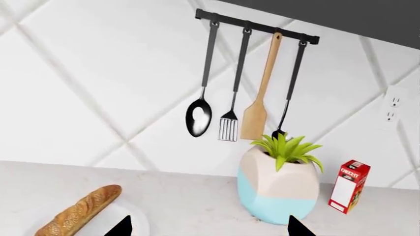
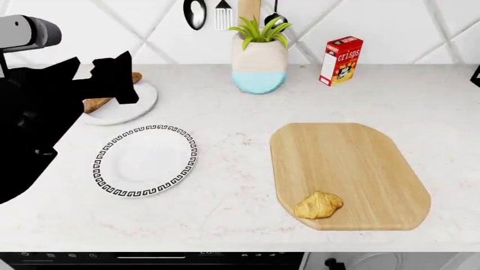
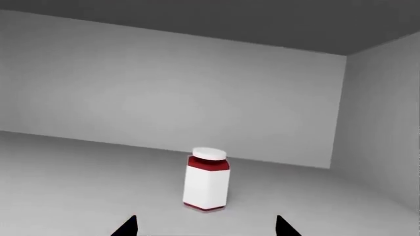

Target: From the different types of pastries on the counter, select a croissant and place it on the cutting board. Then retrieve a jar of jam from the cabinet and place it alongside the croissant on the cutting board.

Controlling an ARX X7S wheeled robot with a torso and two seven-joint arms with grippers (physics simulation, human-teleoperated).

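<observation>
The right gripper (image 3: 204, 227) shows only as two dark fingertips spread wide and holding nothing, pointed into a plain grey cabinet (image 3: 164, 88). The jar of jam (image 3: 206, 180) stands upright on the cabinet floor straight ahead, between the two tips but clear of them; it has a white lid, a band of dark red below it and a white label. It is the only thing visible in the cabinet. The left gripper (image 1: 208, 227) is likewise spread and empty, raised above the back left of the counter (image 2: 225, 112). Near it, a long brown loaf (image 1: 80, 211) lies on a small plain white plate (image 2: 139, 101). In the head view the croissant (image 2: 318, 205) already lies on the cutting board (image 2: 352, 163), close to the near left corner, with most of the board bare. So the first half of the task looks done; what remains is to grasp the jar, carry it out and set it beside the croissant. A round plate with a black key-pattern rim (image 2: 145, 160) sits empty left of the board. At the back wall stand a planter (image 2: 259, 62) holding a green plant and a red crisps box (image 2: 340, 60).
</observation>
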